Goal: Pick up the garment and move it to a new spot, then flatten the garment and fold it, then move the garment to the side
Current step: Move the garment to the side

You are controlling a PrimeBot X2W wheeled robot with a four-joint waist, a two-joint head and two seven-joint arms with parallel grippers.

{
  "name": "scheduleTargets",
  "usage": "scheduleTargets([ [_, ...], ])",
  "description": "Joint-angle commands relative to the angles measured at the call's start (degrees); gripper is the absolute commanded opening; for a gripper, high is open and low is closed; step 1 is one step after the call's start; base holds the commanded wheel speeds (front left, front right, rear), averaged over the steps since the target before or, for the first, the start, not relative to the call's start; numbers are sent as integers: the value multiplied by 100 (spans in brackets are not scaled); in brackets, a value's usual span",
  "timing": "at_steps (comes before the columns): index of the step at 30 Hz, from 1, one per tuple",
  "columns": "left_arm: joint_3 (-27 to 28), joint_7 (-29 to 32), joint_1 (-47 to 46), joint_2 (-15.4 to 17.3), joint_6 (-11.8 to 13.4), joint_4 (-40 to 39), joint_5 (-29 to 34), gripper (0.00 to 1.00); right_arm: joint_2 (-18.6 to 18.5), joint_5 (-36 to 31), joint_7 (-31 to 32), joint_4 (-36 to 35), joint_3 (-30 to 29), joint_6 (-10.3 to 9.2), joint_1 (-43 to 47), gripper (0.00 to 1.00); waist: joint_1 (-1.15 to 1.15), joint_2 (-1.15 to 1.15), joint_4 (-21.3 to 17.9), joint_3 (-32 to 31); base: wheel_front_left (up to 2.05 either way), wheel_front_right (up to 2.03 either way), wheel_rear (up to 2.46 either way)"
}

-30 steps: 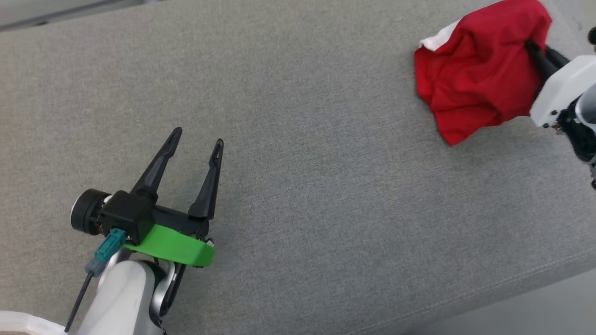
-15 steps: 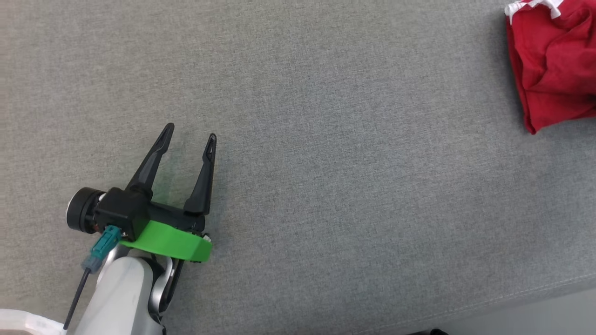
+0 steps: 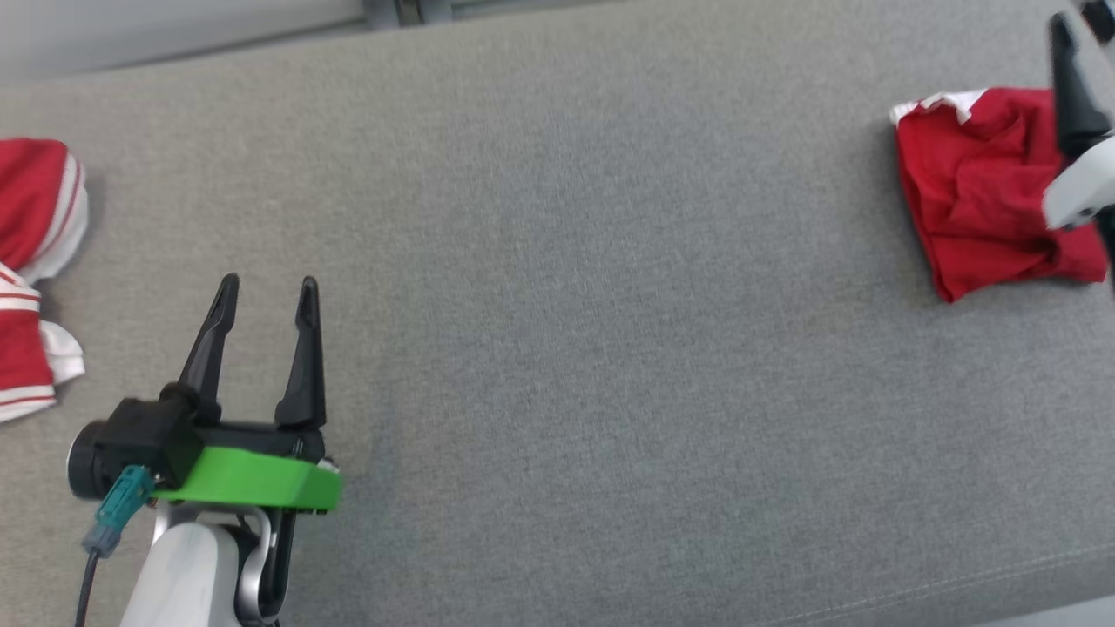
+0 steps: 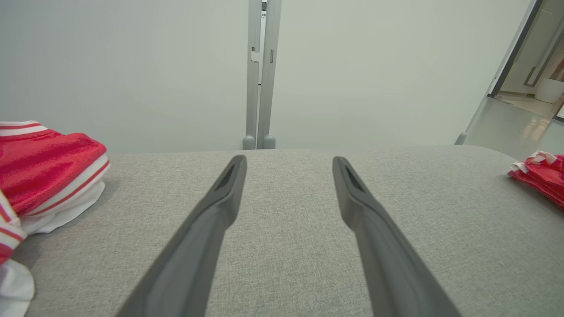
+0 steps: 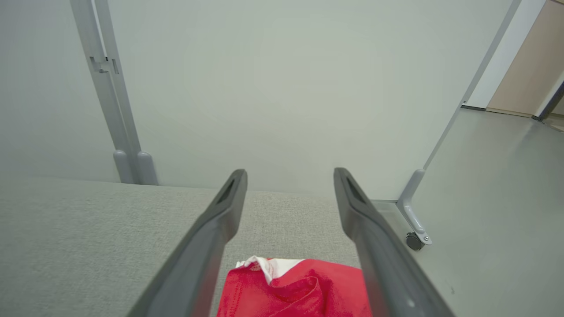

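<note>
Right pincer [image 5: 289, 172] released above rumpled red garment [image 5: 299, 286], left pincer [image 3: 268, 282] released over grey counter [image 3: 610, 348], striped jersey [image 3: 35, 261] near it.

**Head view:** high, looking steeply down on the grey cushion [image 3: 610, 305].
**Left wrist view:** low at near left, facing the far wall [image 4: 132, 66]; it shares the striped garment [image 4: 48, 158] at left with the head view.
**Right wrist view:** low at right, close above the rumpled red cloth [image 5: 299, 286], which all three views share.

Head view: garment [image 3: 35, 187] cut off at left edge; right gripper [image 5: 288, 176] cut off at right edge, covering part of red cloth [image 3: 976, 200].
</note>
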Motion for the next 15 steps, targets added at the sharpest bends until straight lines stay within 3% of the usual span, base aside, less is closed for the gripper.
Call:
scheduleTargets([
  [1,79,-13,163,-6,-8,-47,-7,100,68,-81,-15,-264,-95,-8,303,100,0,0,177,-768,0,0,0],
  [9,479,-15,673,-83,3,-45,-199,100,588,-372,-16,-1778,-355,-8,1839,100,0,0,375,-1489,0,0,0],
  [15,650,-14,1006,-206,10,148,-205,100,1067,-506,-16,-2365,-585,-8,2888,100,0,0,387,-1684,0,0,0],
])
